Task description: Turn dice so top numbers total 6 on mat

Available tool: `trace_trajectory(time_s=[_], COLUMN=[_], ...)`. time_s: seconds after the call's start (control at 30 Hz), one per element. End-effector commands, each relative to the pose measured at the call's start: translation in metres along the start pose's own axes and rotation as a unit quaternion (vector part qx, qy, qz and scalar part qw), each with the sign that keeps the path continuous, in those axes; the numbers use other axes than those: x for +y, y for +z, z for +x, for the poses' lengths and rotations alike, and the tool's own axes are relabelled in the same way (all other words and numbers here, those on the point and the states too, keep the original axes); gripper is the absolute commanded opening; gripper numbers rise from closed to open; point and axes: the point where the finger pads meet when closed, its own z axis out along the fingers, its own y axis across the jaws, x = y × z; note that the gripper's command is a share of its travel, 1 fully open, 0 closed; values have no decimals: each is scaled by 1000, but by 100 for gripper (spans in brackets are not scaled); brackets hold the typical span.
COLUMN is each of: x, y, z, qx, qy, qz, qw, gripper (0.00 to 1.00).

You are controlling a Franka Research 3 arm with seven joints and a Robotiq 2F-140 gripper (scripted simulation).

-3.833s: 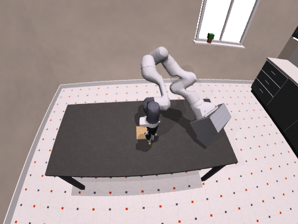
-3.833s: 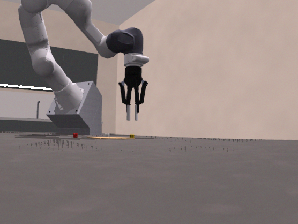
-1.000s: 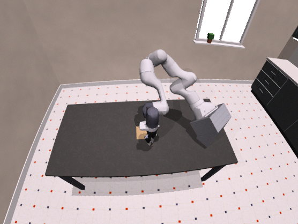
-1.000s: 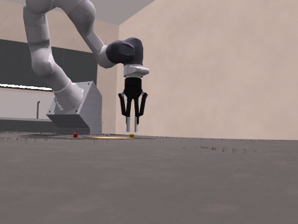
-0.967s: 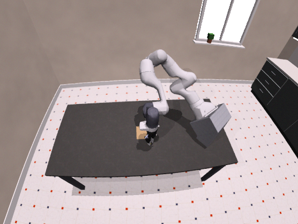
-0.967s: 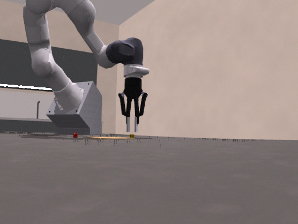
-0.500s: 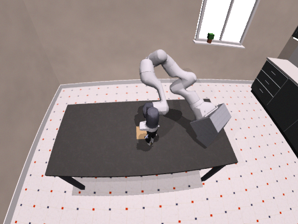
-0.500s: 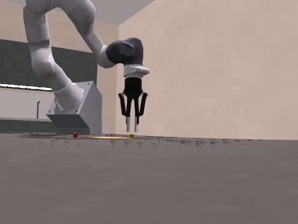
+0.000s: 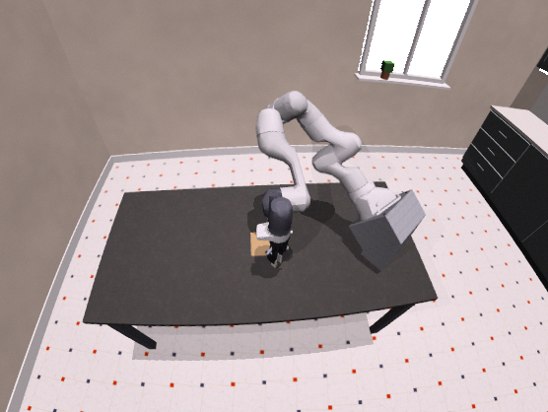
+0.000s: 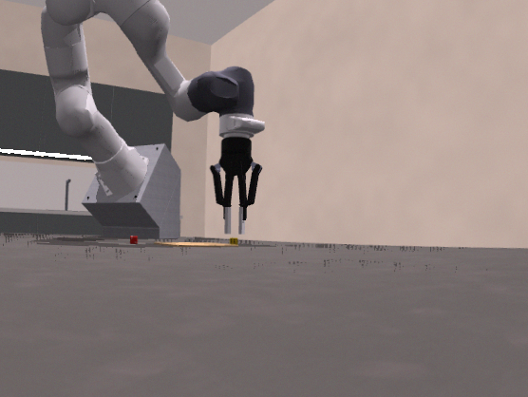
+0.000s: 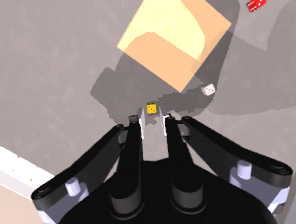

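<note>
Above the dark table (image 9: 163, 276), the arm's gripper (image 10: 235, 227) hangs pointing straight down, its two fingers drawn close together with a narrow gap and nothing between them. Directly under the fingertips, seen from the wrist view, a small yellow die (image 11: 151, 108) rests on the table just off the near corner of the tan mat (image 11: 170, 37). That narrow setting probably suits the die's small width, so the fingers can drop around it without bumping the mat. A white die (image 11: 208, 89) lies on the table just beside the mat's right edge, and a red die (image 11: 256, 5) sits well apart at the far right. None of the three is on the mat, so all need moving onto it. Pip counts are too small to read.
</note>
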Motion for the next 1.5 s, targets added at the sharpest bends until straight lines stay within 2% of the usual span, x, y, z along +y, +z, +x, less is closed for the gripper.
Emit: trace_trajectory(time_s=[0.0,1.03,1.47], x=[-1,-1,-1], y=[1,1,10], z=[0,0,0], qx=[0,0,0], qy=[1,1,1], qz=[0,0,0], qw=[1000,1000,1000], gripper=[19,19,19])
